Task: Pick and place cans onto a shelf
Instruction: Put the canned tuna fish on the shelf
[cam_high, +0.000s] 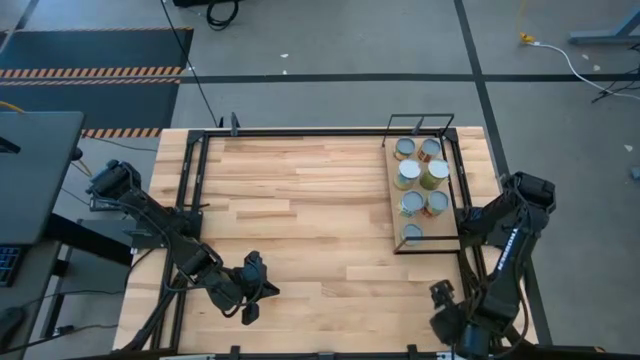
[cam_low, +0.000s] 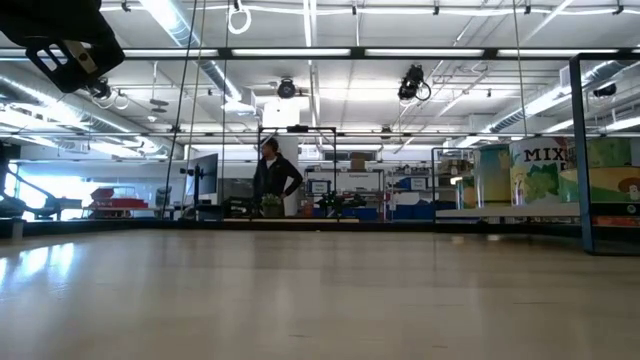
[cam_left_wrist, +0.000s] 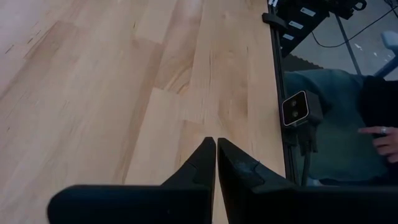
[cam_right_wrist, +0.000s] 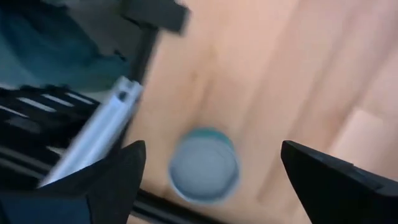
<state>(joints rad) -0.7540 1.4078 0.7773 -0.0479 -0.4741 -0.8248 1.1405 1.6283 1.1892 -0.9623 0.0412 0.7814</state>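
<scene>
We count seven cans on the shelf, right of centre in the high view. The right tool gapes wide above the last can; no grasp yet. Next comes lowering to grasp it. The left tool is pinched closed, lower left.

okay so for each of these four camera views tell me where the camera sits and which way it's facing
High: above the table, facing straight down; both arms, shelf with cans.
Low: at tabletop height, facing level across the tabletop into the room; dark arm part at upper left.
Left wrist: on the left arm, facing past the shut left claw at bare planks.
Right wrist: on the right arm, facing down between the open right claw at one can.
Shared: high and right wrist both show a can on wood.
</scene>
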